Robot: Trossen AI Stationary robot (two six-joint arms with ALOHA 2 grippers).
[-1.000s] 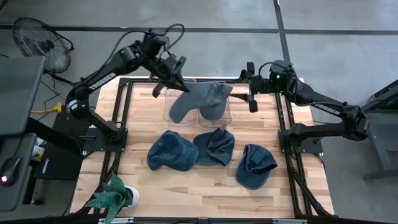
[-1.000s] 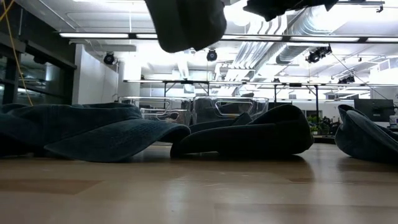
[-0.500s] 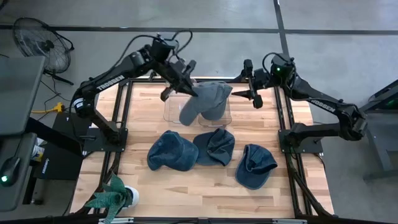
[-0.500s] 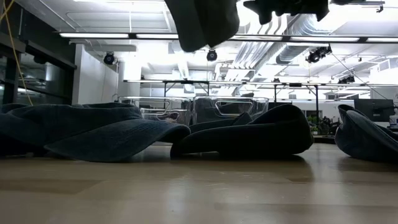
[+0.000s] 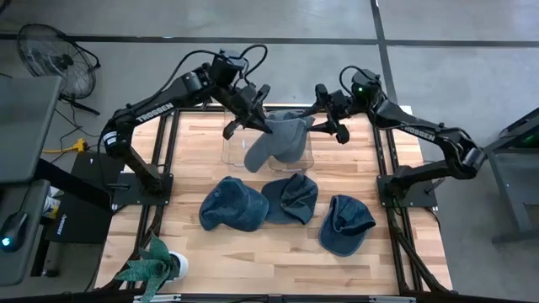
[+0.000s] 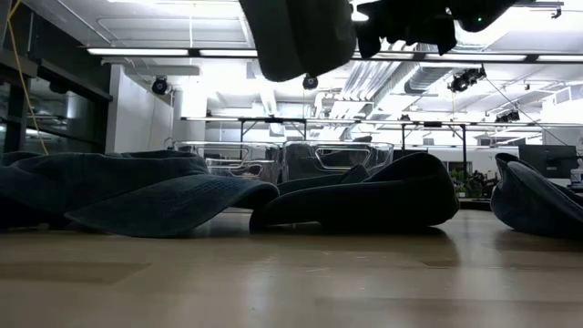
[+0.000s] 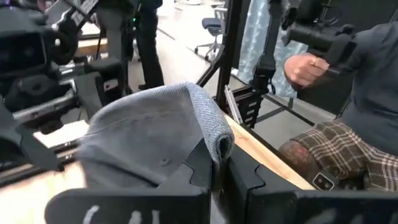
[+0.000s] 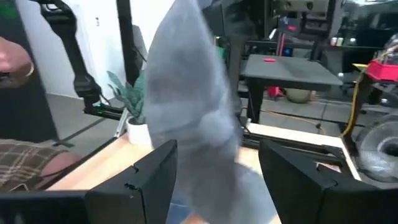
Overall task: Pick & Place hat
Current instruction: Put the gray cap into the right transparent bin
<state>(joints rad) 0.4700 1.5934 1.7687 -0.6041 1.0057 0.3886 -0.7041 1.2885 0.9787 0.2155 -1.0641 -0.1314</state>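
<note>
Wood-plank table (image 5: 253,244) inside a black frame. Left gripper (image 5: 257,120) is pinched on a soft grey fabric hat (image 5: 278,139), which hangs limp above two clear plastic bins (image 5: 268,151) at the table's far edge; bin contents can't be made out. Right gripper (image 5: 324,118) has fingers spread wide, just beside the hat. Three floppy blue denim caps (image 5: 232,206) lie on the wood nearer the front.

The wooden table (image 5: 210,252) carries three blue hats (image 5: 232,206), clear bins (image 5: 232,150) and a small plant (image 5: 152,268).
</note>
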